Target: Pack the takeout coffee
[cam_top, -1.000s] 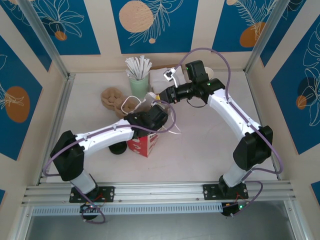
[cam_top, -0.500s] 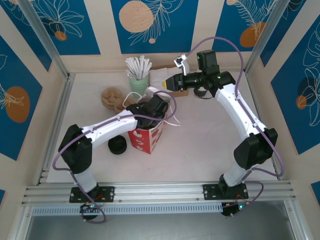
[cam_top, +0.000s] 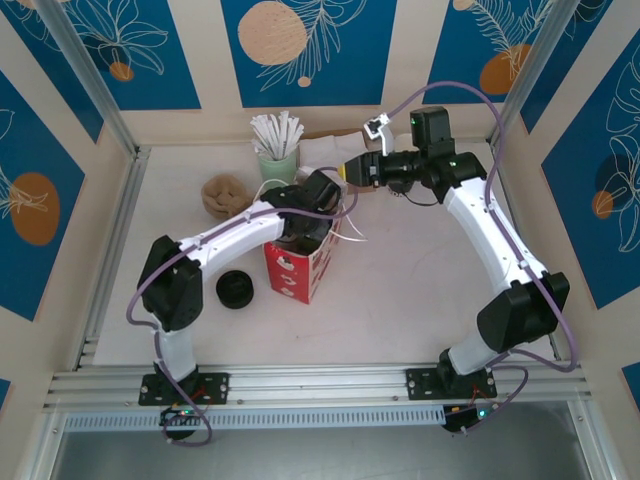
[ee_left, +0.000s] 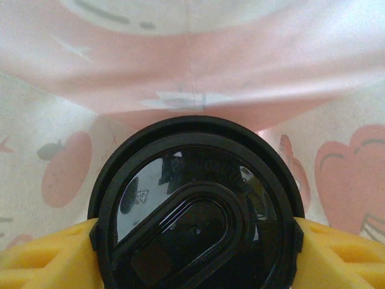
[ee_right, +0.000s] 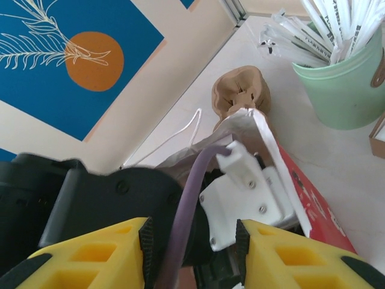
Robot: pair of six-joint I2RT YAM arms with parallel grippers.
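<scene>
1. Not an actual cafe imo. This is a robot lab booth dressed up to look like one.
2. Giveaways: bare aluminium frame posts [cam_top: 90, 85] at the corners, a slotted metal rail [cam_top: 320, 382] that I'm bolted to at the near edge of the counter [cam_top: 420, 290], and printed blue wall panels [cam_top: 300, 40] with white leaves and orange dots.
3. Cafe props on top: a mint cup of wrapped straws [cam_top: 279, 165], a red paper bag [cam_top: 298, 272], and the takeout coffee [ee_left: 195, 211] with its black lid.

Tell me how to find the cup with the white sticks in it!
Look along the back wall, a bit left of the middle. The green cup stands there, behind the red bag. It alone holds white sticks; the brown lump to its left holds none.
</scene>
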